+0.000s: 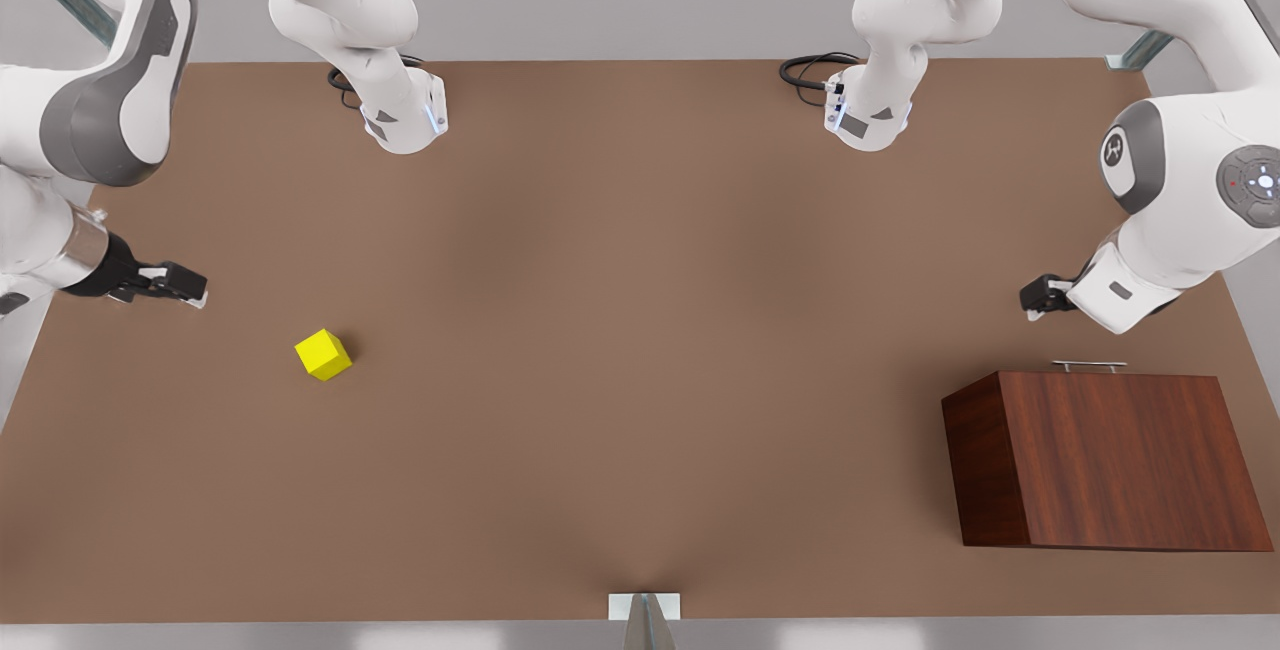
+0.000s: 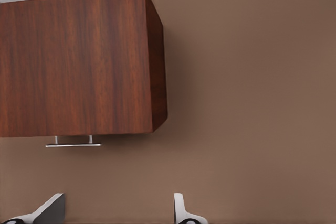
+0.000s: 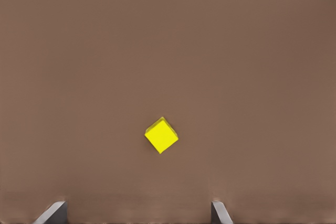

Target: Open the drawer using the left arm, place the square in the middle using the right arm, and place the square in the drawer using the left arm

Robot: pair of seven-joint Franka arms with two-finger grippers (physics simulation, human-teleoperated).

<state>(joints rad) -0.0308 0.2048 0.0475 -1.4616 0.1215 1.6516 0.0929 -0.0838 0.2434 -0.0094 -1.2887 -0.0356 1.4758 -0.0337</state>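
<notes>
Both sets of jaws stand open and hold nothing, fingertips spread wide in each wrist view. Biggest thing out here is the brown tabletop (image 1: pixel 620 330), running edge to edge. Over it on the front view's right, the left arm (image 1: pixel 1190 180) folds down from the corner, elbow bent, wrist pointing toward the front view's left, and its left gripper (image 1: pixel 1035 297) hovers near the cabinet's handle side, apart from it. On the front view's left, the right arm (image 1: pixel 100 110) bends in low from the edge, forearm level, its right gripper (image 1: pixel 185 285) reaching toward the front view's right, near the cube but not touching.

Next down in size, the dark wood-grain cabinet (image 1: pixel 1110 460) sits near the front view's lower right, its drawer shut, the thin silver handle (image 1: pixel 1089 365) facing the left gripper. Smallest of all, the yellow cube (image 1: pixel 323 354) rests on the tabletop, turned cornerwise, well apart from the cabinet. No readable lettering anywhere.
</notes>
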